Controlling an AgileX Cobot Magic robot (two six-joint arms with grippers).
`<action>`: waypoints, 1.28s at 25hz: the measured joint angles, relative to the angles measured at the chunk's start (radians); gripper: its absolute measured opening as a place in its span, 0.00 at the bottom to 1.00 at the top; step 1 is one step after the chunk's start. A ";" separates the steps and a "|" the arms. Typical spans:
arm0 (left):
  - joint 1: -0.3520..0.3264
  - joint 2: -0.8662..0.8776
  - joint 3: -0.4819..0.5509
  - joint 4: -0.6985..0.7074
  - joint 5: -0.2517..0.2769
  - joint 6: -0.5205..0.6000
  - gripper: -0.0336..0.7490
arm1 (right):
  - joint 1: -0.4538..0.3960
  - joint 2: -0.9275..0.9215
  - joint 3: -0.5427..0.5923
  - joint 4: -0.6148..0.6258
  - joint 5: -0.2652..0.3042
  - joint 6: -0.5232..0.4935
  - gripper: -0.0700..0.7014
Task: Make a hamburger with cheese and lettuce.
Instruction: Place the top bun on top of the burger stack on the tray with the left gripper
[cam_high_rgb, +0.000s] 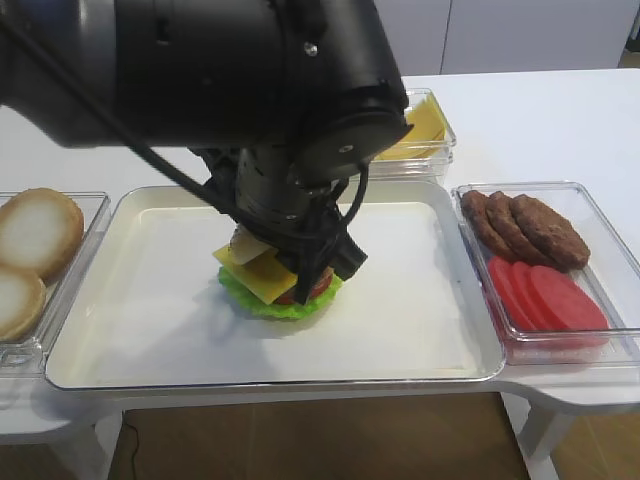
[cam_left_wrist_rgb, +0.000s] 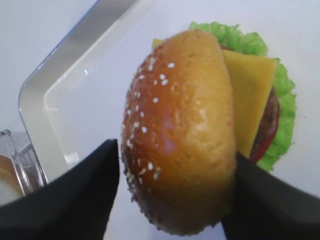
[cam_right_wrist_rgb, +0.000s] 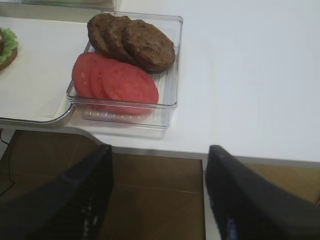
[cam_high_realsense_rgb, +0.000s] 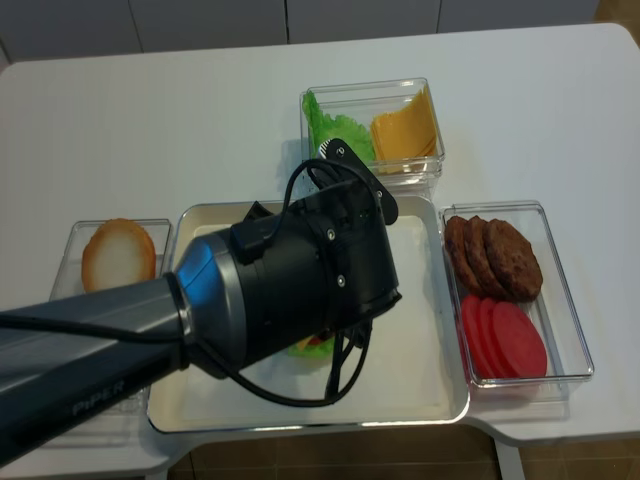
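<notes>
Hamburger (cam_high_rgb: 280, 285) sits on the white tray (cam_high_rgb: 420, 330), near the centre: lettuce (cam_left_wrist_rgb: 280, 95) at the base, cheese (cam_left_wrist_rgb: 250, 100) square on top. My left fingers (cam_left_wrist_rgb: 175, 195) are clamped on the sesame bun top (cam_left_wrist_rgb: 180, 130), which hangs tilted right above the stack, shifted a touch toward the tray's left side. I reckon it needs nudging over the cheese, then straight down. Right fingers (cam_right_wrist_rgb: 157, 200) hang spread wide and empty off the bench edge, near the patties (cam_right_wrist_rgb: 132, 42) and tomato slices (cam_right_wrist_rgb: 115, 80), well apart from the burger.
</notes>
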 joint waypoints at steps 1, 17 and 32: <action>0.000 0.000 0.000 -0.002 0.000 0.000 0.58 | 0.000 0.000 0.000 0.000 0.000 0.000 0.67; 0.000 0.000 0.000 -0.026 -0.018 0.000 0.74 | 0.000 0.000 0.000 0.000 0.000 0.002 0.67; 0.000 0.000 0.000 -0.026 -0.035 0.002 0.80 | 0.000 0.000 0.000 0.000 0.000 0.002 0.67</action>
